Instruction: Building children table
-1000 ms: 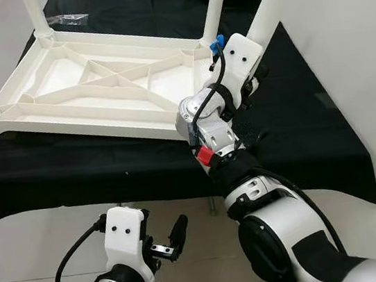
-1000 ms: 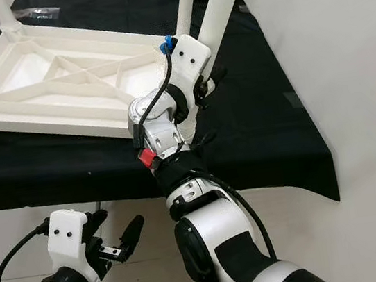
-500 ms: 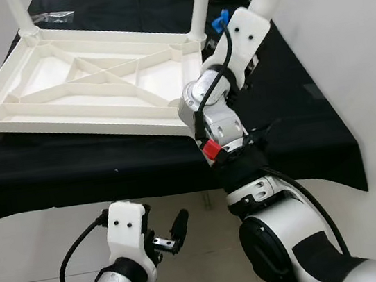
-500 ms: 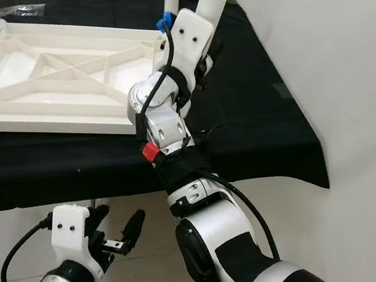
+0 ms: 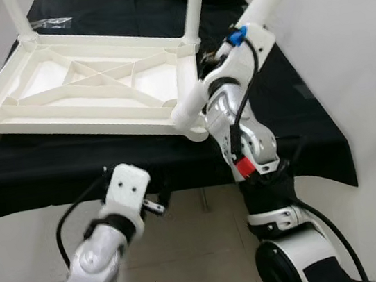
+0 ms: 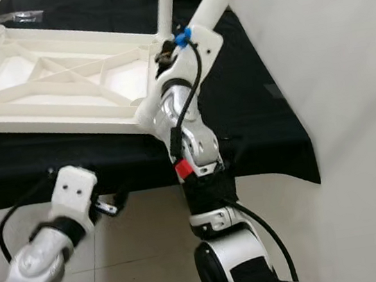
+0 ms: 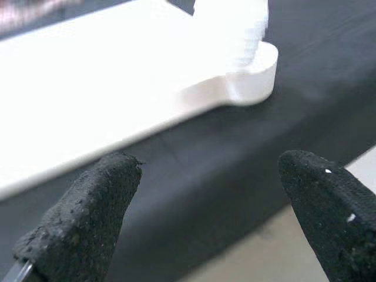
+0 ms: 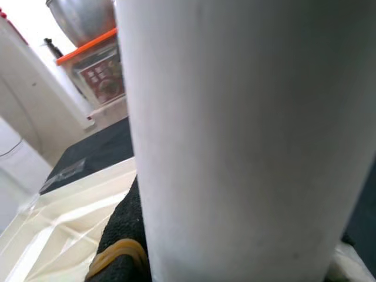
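Left eye view: right gripper (image 5: 221, 55) clamps the table leg (image 5: 268, 0), slanting down toward the near-right corner socket (image 5: 188, 116) of the upside-down tabletop (image 5: 89, 85); left gripper (image 5: 156, 203) spread wide, empty, lower.

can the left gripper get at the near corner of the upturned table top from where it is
Probably yes: the left gripper hangs open in front of the hanging cloth, facing that table top corner, with open air between. The right gripper holds the leg.
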